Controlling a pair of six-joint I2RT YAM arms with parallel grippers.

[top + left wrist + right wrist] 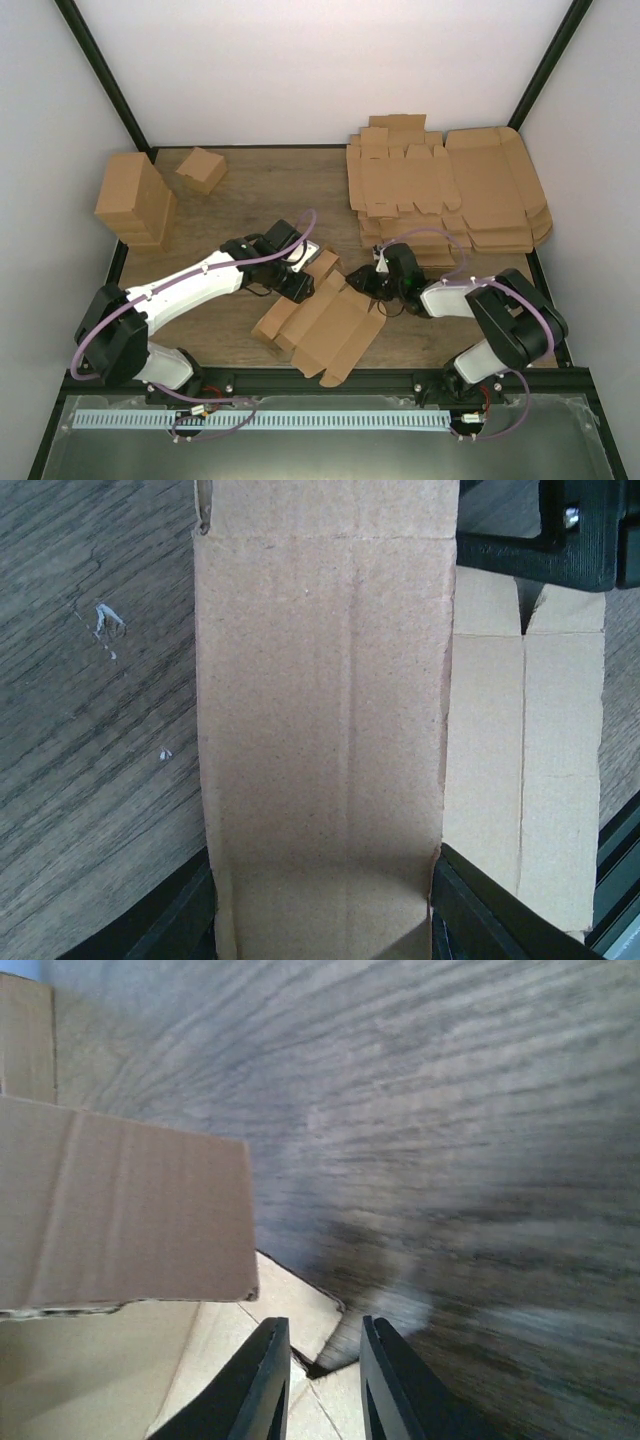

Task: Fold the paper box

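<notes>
1. Table (260, 200): brown wood-grain top, grain running left to right in the overhead view.
2. Left rear corner: tall cardboard block (135, 200), standing upright.
3. Just right of the block, apart from it: small folded carton (201, 169), closed and turned at an angle.
4. Right rear: stack of large flat sheets (450, 185), loosely squared, with edges stepped towards the near side.
5. Near centre: paper box (320, 325), a partly folded die-cut sheet lying diagonally on the wood.
6. Left wrist view: a few white specks (108, 620) on the bare wood beside the sheet.

white links (190, 285), black joints (515, 325), purple cables (430, 231), perhaps one screw (571, 518)
</notes>
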